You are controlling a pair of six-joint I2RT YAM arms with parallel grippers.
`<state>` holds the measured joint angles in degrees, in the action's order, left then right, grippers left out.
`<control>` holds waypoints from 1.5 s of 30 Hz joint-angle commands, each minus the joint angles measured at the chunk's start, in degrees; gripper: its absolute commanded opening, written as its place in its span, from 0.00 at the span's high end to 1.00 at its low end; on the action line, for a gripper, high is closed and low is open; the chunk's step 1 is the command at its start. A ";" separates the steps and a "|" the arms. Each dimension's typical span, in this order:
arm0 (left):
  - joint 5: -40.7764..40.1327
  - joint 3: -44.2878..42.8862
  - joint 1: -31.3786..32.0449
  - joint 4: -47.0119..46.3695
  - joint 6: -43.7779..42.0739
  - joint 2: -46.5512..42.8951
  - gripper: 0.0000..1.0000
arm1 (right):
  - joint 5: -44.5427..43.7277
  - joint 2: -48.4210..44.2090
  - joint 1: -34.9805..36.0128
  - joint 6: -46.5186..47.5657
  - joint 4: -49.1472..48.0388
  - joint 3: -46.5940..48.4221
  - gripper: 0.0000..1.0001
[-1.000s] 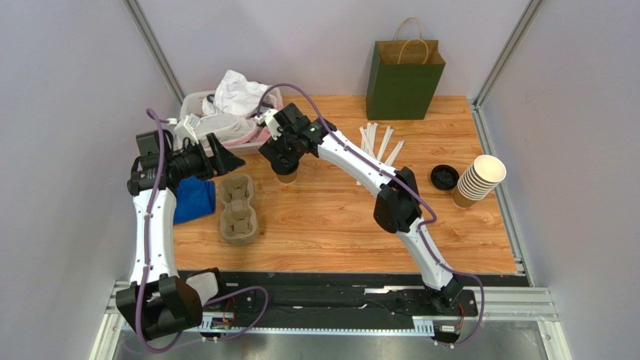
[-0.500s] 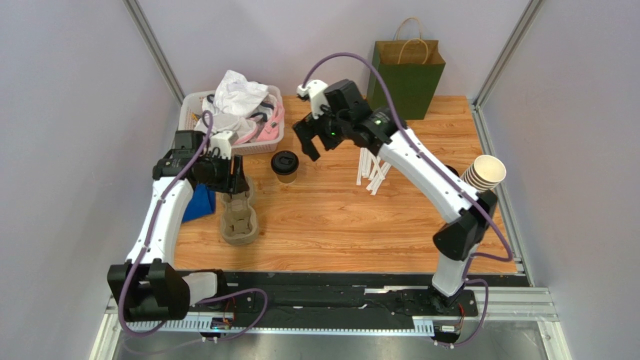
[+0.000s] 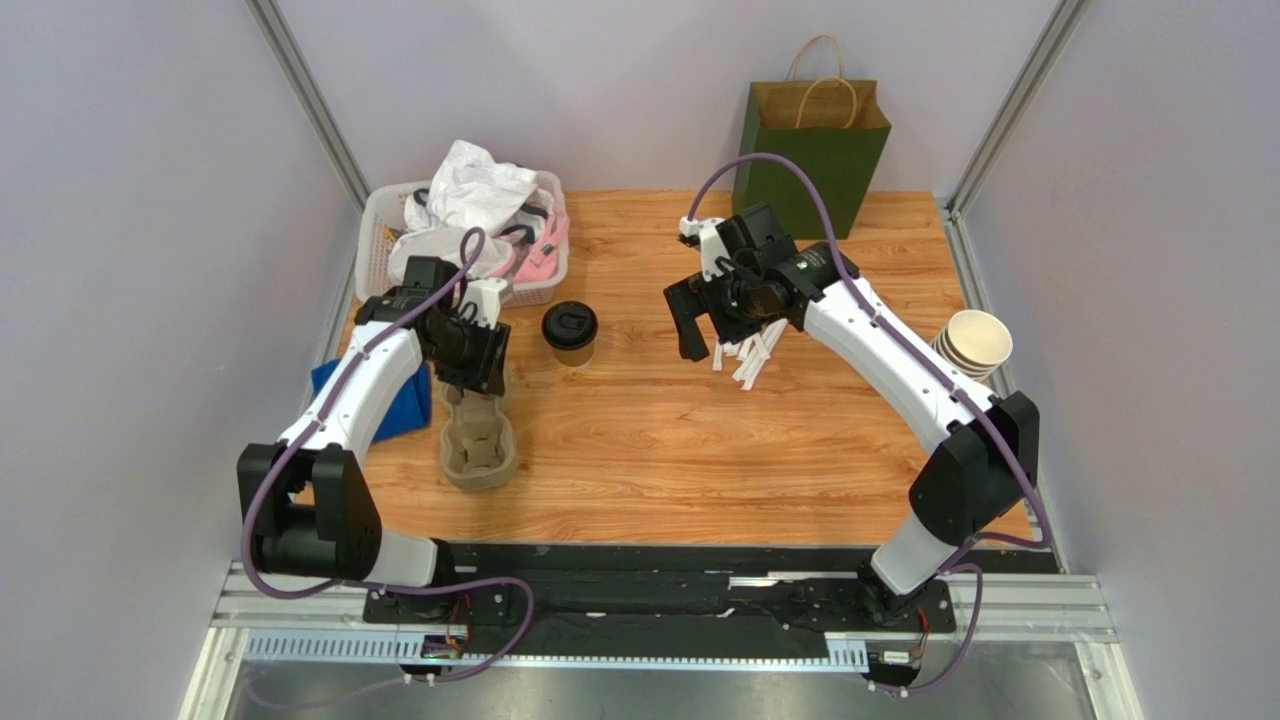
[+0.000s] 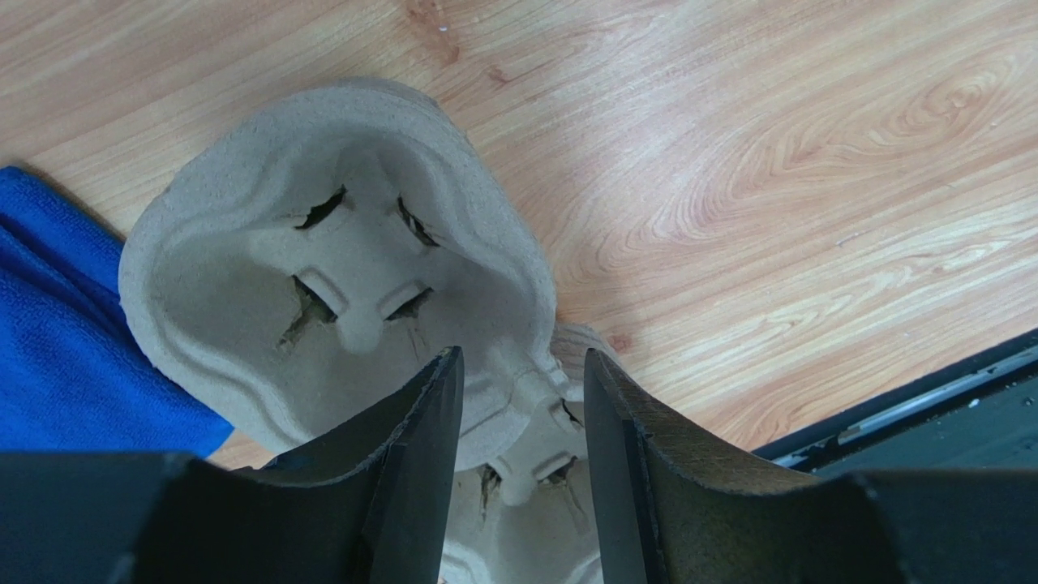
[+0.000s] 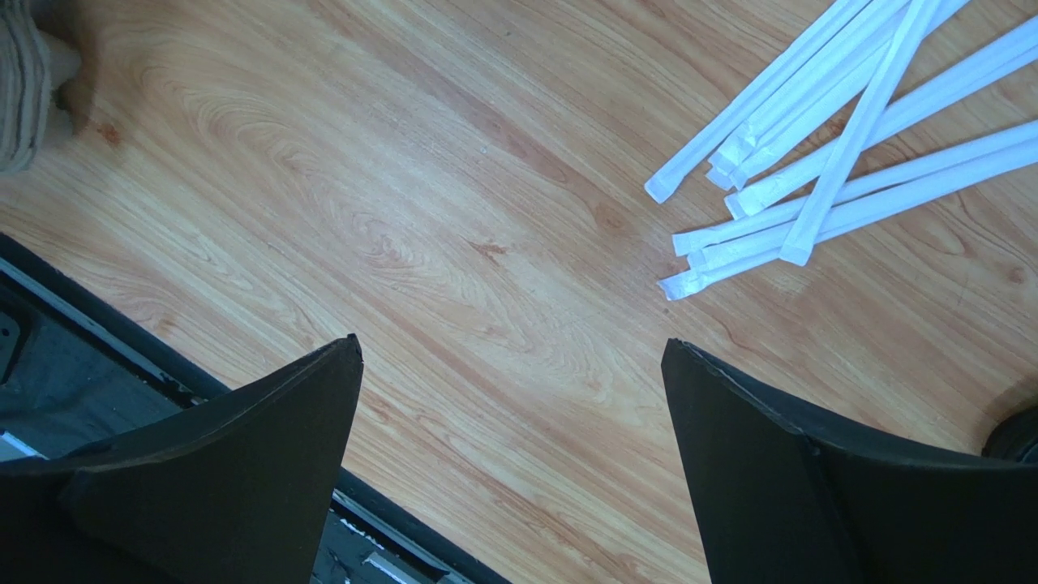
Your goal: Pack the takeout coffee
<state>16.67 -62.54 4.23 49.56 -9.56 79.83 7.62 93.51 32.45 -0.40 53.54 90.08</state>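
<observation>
Takeout coffee [image 3: 570, 332] stood upright and alone on the tabletop [image 3: 676, 450], black lid on, with nothing gripping it. A second before, the right pincer [image 3: 699, 333] had been down over that cup. It had since let go and swung off toward three o'clock, and it now hung well apart from the cup above the wrapped straws [image 5: 829, 146]. Its fingers were spread wide, with only bare wood between them in the right wrist view.

Over the same second the left pincer [image 4: 522, 355] had come almost straight down onto the moulded-pulp cup carrier [image 4: 329, 280], which lay at about seven o'clock from the coffee, near it but not touching. The jaws had narrowed from wide to roughly half their spread. They straddled the carrier's centre ridge between its two wells, beside the blue cloth [image 4: 61, 353]. Whether the fingers had already pinched the pulp or only flanked it, I could not tell from the left wrist view.

My reading was that the work had passed from setting down the cup to handling the carrier. The coffee was not yet seated in a well, and the green paper bag [image 3: 809, 158] at the one o'clock edge had nothing being put into it. A grip on that thin ridge looked liable to slip or tear if it closed off-centre.
</observation>
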 commanded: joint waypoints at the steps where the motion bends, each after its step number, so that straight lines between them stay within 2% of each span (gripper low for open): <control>1: -1.11 -1.53 0.87 -2.45 -1.34 0.85 0.50 | 1.79 -3.25 0.16 -1.09 -1.86 1.50 0.00; 10: -1.11 -0.12 1.75 -4.30 -1.25 2.34 0.56 | 2.75 -1.58 0.07 -1.62 -1.33 2.99 0.00; 23: 0.03 0.84 1.84 -4.65 -1.51 3.58 0.59 | 3.98 -0.79 -0.80 -2.06 -0.98 3.43 0.00; 34: 0.12 1.20 1.84 -4.74 -1.42 3.49 0.76 | 5.13 -0.53 -1.42 -2.32 -0.81 3.26 0.00; 43: 0.12 -1.08 1.84 -1.66 -1.95 0.42 1.00 | 5.57 -0.35 -1.77 -2.76 -0.89 3.17 0.00; 45: 0.03 -1.70 1.84 -0.35 -2.13 -0.81 1.00 | 5.83 -0.26 -1.77 -2.76 -0.81 3.17 0.00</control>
<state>16.58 -61.58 5.91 46.24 -9.78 82.59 12.32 92.90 30.92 -2.33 53.39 91.20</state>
